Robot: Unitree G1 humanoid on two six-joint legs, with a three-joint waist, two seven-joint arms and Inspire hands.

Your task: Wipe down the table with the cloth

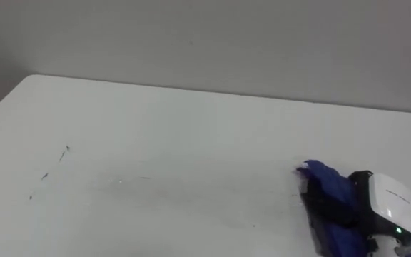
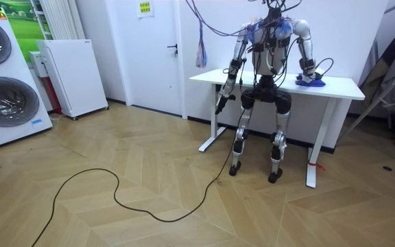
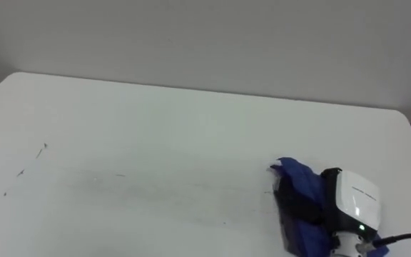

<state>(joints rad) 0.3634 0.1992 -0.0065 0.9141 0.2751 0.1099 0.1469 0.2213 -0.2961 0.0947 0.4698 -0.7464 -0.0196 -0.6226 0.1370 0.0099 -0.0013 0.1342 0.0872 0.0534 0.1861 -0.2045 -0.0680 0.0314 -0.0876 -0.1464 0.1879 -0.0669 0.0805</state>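
- Table [image 1: 191, 121]: white, smooth, matt top with rounded corners, on thin white legs. The robot stands at its long side and faces it.
- Cloth [image 1: 327, 178]: dark blue, soft and crumpled, lying on the near right part of the table. The picture edge cuts off its lower part.
- Right hand [image 1: 389, 200]: hard white shell on the back, dark below, resting on the cloth. I cannot tell if it grips the cloth or only presses it.
- Left hand [image 2: 221, 106]: hangs low beside the table end, open.
- Marks [image 1: 64, 151]: a few thin dark specks on the left part of the table.
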